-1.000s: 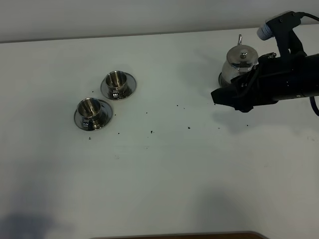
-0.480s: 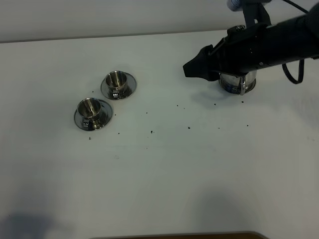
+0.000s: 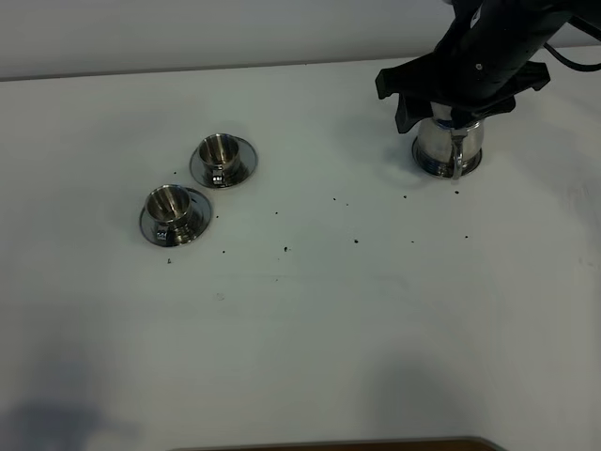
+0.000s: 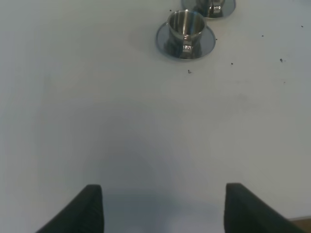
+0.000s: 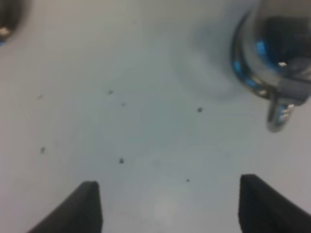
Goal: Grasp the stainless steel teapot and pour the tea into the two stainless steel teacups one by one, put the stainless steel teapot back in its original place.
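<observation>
Right tool (image 5: 170,206) newly near upright teapot (image 3: 438,147), jaws wide.

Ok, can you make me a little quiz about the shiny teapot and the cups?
1. True or false: the right tool is squeezing the teapot.
2. How many teacups stand on the table?
3. What is sprinkled on the table? A) dark specks B) spoons C) sugar cubes

Key: 1. False, it is open and holds nothing. 2. Two. 3. A.
</observation>
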